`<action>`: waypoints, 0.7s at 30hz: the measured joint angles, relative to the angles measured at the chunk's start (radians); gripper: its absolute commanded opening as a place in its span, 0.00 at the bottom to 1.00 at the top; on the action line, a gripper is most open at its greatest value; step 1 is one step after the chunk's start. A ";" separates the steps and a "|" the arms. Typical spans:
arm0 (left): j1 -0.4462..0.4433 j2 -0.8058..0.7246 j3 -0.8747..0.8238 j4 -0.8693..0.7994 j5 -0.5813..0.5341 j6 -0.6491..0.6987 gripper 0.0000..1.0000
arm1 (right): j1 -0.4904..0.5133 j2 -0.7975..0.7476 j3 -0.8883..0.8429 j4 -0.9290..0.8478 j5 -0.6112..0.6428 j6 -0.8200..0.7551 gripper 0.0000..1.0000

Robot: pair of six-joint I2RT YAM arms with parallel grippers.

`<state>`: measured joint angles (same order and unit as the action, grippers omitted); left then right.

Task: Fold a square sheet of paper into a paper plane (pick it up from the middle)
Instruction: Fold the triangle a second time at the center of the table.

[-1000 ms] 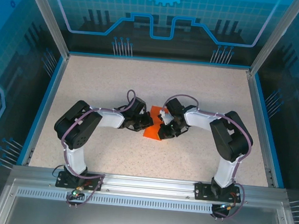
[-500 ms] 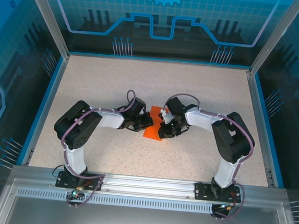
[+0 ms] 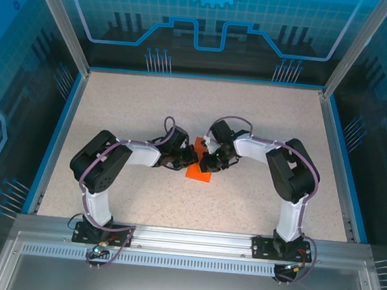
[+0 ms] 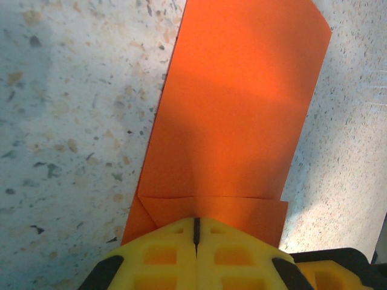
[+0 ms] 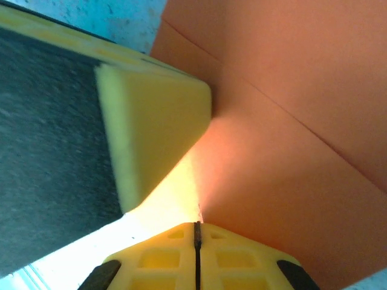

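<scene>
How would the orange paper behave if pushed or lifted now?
Probably light and floppy: the orange paper looks thin and lies flat on the table. Its creases likely stiffen it a little. It may slide easily on that smooth surface.

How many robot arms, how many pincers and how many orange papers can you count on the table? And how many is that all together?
robot arms: 2, the left arm and the right arm
pincers: 2, the left pincer and the right pincer
orange paper: 1
total: 5
</scene>
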<state>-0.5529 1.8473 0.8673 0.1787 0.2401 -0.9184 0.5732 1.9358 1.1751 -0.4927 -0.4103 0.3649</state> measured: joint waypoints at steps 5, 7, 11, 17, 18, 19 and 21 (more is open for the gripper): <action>0.000 0.000 0.000 -0.001 -0.001 0.000 0.00 | -0.003 -0.012 -0.036 0.008 0.000 -0.010 0.08; 0.000 0.000 0.000 -0.002 -0.001 0.000 0.00 | -0.006 -0.037 -0.072 0.016 0.002 -0.011 0.08; 0.000 0.000 0.000 -0.002 -0.001 0.000 0.00 | -0.013 -0.099 -0.151 0.010 0.007 -0.011 0.08; 0.000 0.000 0.000 -0.002 -0.001 0.000 0.00 | -0.027 -0.173 -0.214 -0.055 0.022 -0.010 0.08; 0.000 -0.001 0.000 -0.002 -0.001 0.000 0.00 | -0.027 -0.184 -0.214 -0.061 0.021 -0.010 0.08; 0.000 -0.001 0.000 -0.002 -0.001 0.000 0.00 | -0.027 -0.197 -0.214 -0.059 0.021 -0.009 0.08; 0.000 -0.001 0.000 -0.002 -0.001 0.000 0.00 | -0.027 -0.219 -0.212 -0.054 0.018 -0.003 0.08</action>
<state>-0.5529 1.8465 0.8677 0.1768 0.2394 -0.9184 0.5461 1.7172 0.9634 -0.5465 -0.3927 0.3614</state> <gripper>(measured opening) 0.046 0.080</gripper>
